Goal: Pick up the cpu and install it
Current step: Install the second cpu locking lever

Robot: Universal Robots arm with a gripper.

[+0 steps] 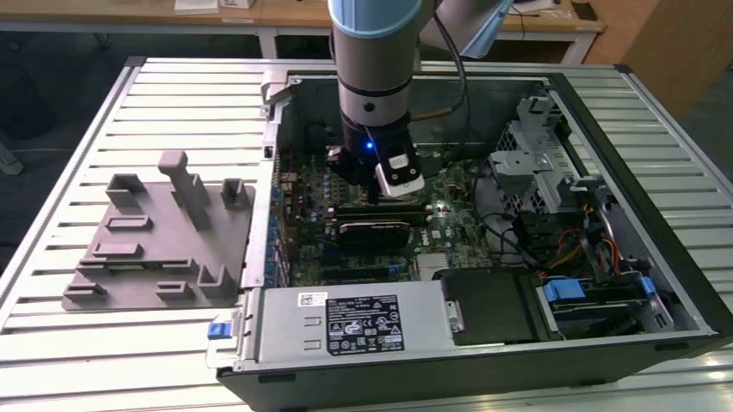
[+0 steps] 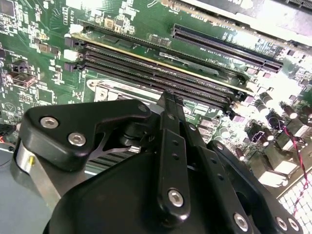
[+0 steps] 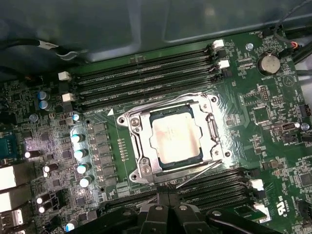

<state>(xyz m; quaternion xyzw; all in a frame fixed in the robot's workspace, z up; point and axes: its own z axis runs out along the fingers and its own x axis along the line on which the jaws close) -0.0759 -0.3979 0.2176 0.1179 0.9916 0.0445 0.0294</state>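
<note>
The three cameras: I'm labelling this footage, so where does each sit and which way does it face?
Exterior view: off the arm, above the open computer case, looking down; the arm reaches inside.
First wrist view: on the arm, looking down at the cpu lying in its socket; the end effector's black links show at the edge.
Second wrist view: on the arm, looking past the end effector at memory slots.
Shared: both wrist views show the green motherboard.

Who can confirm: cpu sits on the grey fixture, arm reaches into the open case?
Wrong spot. The first wrist view shows the cpu in the motherboard socket, not on the fixture. The arm does reach into the open case.
</note>
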